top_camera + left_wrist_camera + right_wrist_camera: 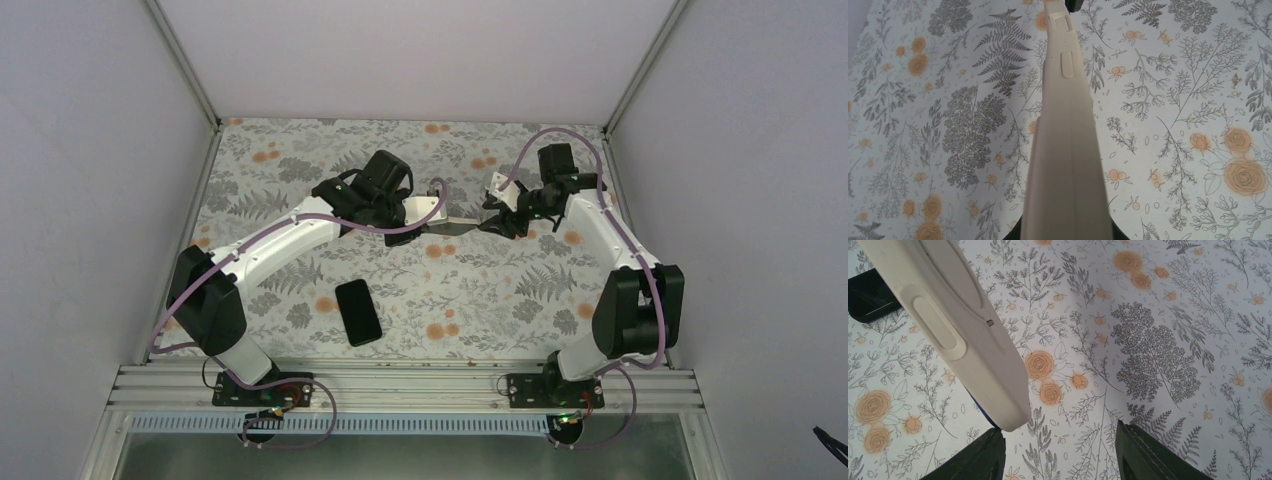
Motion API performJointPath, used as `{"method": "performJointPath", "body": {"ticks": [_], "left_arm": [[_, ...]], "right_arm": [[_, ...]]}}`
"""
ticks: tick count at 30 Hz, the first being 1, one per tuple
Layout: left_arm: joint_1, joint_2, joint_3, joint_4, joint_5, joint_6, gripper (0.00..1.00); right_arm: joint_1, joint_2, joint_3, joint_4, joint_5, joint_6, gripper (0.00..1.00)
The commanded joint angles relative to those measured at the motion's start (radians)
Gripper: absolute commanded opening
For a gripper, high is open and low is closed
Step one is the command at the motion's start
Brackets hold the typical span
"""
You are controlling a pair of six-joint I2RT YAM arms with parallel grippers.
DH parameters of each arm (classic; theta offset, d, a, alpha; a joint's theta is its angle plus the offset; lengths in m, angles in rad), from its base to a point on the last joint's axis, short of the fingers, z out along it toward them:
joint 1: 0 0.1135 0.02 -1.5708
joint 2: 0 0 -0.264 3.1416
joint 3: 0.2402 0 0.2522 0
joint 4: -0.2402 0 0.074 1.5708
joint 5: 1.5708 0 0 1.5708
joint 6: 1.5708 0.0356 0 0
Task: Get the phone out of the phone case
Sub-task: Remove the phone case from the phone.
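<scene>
My left gripper [428,212] is shut on the whitish phone case [455,224] and holds it above the flowered table, between the two grippers. In the left wrist view the case [1065,150] shows edge-on, running from the jaws [1065,234] up to the top, with its button bumps visible. My right gripper [494,222] is open. In the right wrist view its fingers [1060,452] stand wide apart, and the case's corner [973,355] sits just above the left finger [979,455]. Only a dark sliver of the phone [979,411] shows under the case.
A second bare black phone [357,312] lies flat on the table in front of the left arm. A black rounded corner [868,295] shows at the top left of the right wrist view. White walls enclose the flowered table [480,300].
</scene>
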Motion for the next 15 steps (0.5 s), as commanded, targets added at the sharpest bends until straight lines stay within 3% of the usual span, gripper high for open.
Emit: {"method": "performJointPath", "body": {"ticks": [1, 15], "left_arm": [[-0.007, 0.0, 0.041, 0.042, 0.044, 0.003, 0.02], [-0.025, 0.001, 0.037, 0.034, 0.071, 0.003, 0.02]], "right_arm": [[0.004, 0.032, 0.058, 0.036, -0.025, 0.023, 0.57], [0.02, 0.114, 0.166, 0.073, -0.017, 0.071, 0.55]]}}
